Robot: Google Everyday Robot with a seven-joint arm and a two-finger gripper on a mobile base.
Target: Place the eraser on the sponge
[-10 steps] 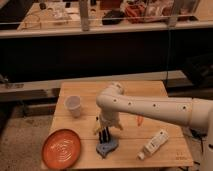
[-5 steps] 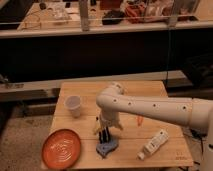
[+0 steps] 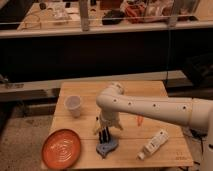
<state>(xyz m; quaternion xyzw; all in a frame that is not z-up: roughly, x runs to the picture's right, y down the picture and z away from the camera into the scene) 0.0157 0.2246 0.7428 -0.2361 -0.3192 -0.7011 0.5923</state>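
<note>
A blue, flat sponge (image 3: 107,148) lies near the front edge of the wooden table (image 3: 150,97), a little left of its middle. My gripper (image 3: 104,136) points straight down, and its dark tip is right over the sponge, touching it or nearly so. The white arm (image 3: 150,107) reaches in from the right. I cannot make out the eraser; whatever is at the gripper's tip is hidden in the dark shape there.
An orange plate (image 3: 61,148) sits at the front left and a white cup (image 3: 73,105) at the left. A white oblong tube (image 3: 153,144) lies at the front right. A small orange thing (image 3: 139,120) lies behind it. A dark counter stands behind the table.
</note>
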